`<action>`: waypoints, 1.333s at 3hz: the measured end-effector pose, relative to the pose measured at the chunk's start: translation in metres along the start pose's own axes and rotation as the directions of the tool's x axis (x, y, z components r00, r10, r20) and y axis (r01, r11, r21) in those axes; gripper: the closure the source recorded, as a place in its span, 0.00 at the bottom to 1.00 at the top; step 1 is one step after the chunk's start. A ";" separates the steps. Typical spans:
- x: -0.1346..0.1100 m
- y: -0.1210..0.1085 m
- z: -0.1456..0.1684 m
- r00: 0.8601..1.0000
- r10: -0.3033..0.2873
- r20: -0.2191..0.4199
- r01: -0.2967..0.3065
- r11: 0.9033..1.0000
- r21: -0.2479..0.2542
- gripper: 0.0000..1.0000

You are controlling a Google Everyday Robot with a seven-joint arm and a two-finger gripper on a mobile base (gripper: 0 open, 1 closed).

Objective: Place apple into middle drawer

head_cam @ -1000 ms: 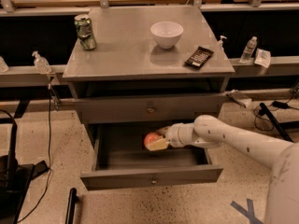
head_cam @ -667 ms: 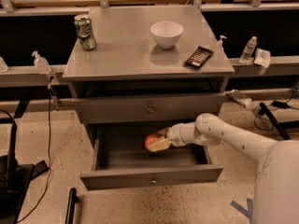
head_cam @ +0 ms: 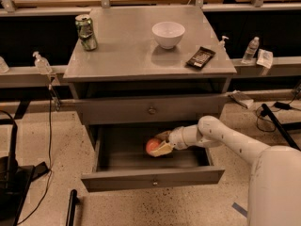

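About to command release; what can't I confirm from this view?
Camera view:
Whether the apple touches the middle drawer floor: the gripper, inside the drawer and closed on it, covers its underside.
Drawer's rear: hidden beneath the upper drawer front.
Markings on the black object: too small.

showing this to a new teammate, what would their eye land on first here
First the white arm reaching in from the right, its claw closed on a red-orange apple inside the pulled-out drawer. Next the grey cabinet top above it, with a white bowl near the back, a green can at the back left corner and a dark flat gadget by the right edge.
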State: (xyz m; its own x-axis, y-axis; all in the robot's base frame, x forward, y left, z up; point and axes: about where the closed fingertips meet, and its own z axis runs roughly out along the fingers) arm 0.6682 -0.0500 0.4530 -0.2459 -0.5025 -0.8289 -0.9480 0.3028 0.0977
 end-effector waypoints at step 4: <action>0.039 0.004 0.034 0.997 -0.079 -0.009 0.079 0.997 -0.010 0.83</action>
State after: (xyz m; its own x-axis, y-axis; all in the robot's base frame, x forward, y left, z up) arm 0.6616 -0.0404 0.4021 -0.1723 -0.5320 -0.8291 -0.9664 0.2542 0.0377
